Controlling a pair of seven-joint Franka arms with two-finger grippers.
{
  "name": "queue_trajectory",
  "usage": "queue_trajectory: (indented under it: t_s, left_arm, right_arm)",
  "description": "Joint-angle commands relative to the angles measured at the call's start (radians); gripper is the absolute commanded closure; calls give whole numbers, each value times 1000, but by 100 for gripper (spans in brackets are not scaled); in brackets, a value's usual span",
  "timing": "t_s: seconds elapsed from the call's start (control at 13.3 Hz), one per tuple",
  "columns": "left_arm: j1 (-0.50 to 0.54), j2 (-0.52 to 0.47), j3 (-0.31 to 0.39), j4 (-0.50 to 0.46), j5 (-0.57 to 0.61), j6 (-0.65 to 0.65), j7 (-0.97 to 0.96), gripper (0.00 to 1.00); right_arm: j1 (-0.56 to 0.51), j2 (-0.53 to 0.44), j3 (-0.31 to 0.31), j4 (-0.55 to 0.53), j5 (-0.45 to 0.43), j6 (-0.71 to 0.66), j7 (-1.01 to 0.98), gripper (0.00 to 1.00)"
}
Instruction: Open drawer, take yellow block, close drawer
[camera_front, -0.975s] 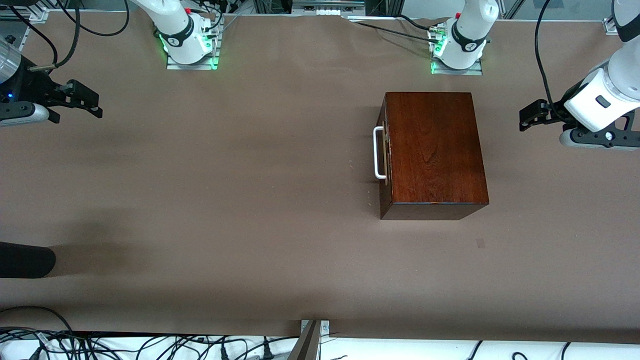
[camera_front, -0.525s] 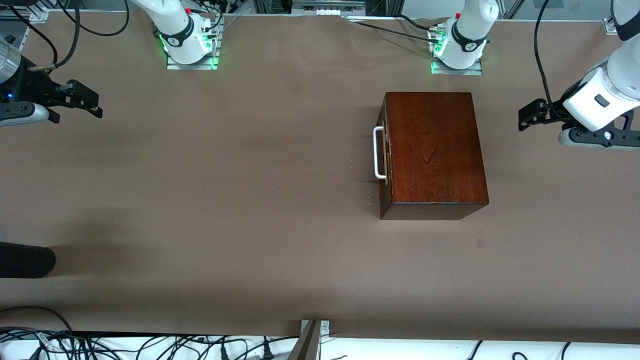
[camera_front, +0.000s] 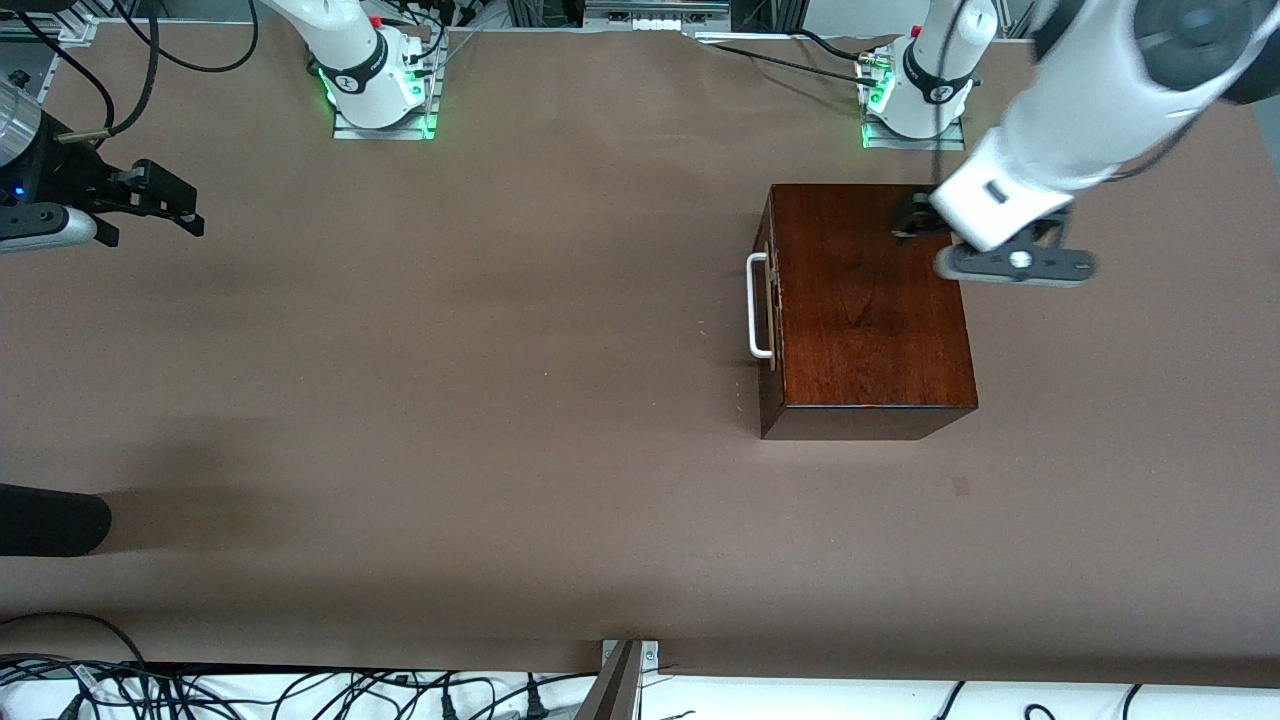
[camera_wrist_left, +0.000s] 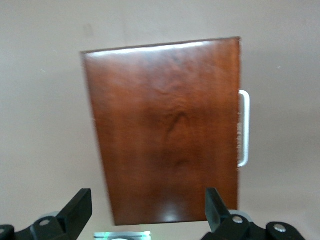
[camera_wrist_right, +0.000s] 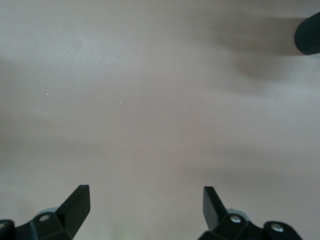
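The dark reddish-brown wooden box (camera_front: 870, 300) stands toward the left arm's end of the table. Its drawer (camera_front: 768, 318) is pushed in, and the white bar handle (camera_front: 758, 305) faces the right arm's end. The yellow block is hidden. My left gripper (camera_front: 908, 218) hangs open over the box's top, near the corner closest to the left arm's base. In the left wrist view the box (camera_wrist_left: 165, 130) and handle (camera_wrist_left: 243, 127) lie below the empty left gripper (camera_wrist_left: 148, 202). My right gripper (camera_front: 190, 212) waits open over bare table at the right arm's end, and the right wrist view shows the gripper (camera_wrist_right: 146, 200) empty.
A dark rounded object (camera_front: 50, 520) juts in at the right arm's end, nearer the front camera, and it also shows as a dark object (camera_wrist_right: 308, 34) in the right wrist view. Cables (camera_front: 300, 690) run along the table's near edge. The brown table (camera_front: 500, 400) spreads wide between the arms.
My left arm has swung in from the table's left-arm end and its gripper now hangs over the box. The right arm and the box have not moved.
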Motion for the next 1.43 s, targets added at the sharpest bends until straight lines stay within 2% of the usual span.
queue_trajectory:
  t_s: [0.0, 0.22, 0.6, 0.82, 1.05, 1.2, 1.35]
  left_arm:
    - [-101, 108, 7, 81, 25, -22, -141, 0]
    - [-183, 177, 7, 100, 41, 42, -289, 0]
    - [-365, 315, 5, 94, 217, 172, -569, 0]
    - [-391, 370, 7, 86, 236, 216, -598, 0]
    - [-413, 410, 5, 85, 304, 224, -626, 0]
    - [-414, 415, 5, 48, 309, 231, -640, 0]
    - [-411, 413, 5, -1, 334, 308, -641, 0]
  right_arm:
    - [-3, 4, -1, 19, 17, -16, -4, 0]
    - [-3, 4, -1, 19, 17, -16, -4, 0]
    - [-3, 4, -1, 19, 17, -16, -4, 0]
    - [-5, 6, -1, 19, 18, -16, -4, 0]
    - [-5, 6, -1, 19, 18, -16, -4, 0]
    - [-3, 4, -1, 19, 18, -16, -4, 0]
    - [-5, 6, -1, 19, 18, -15, -4, 0]
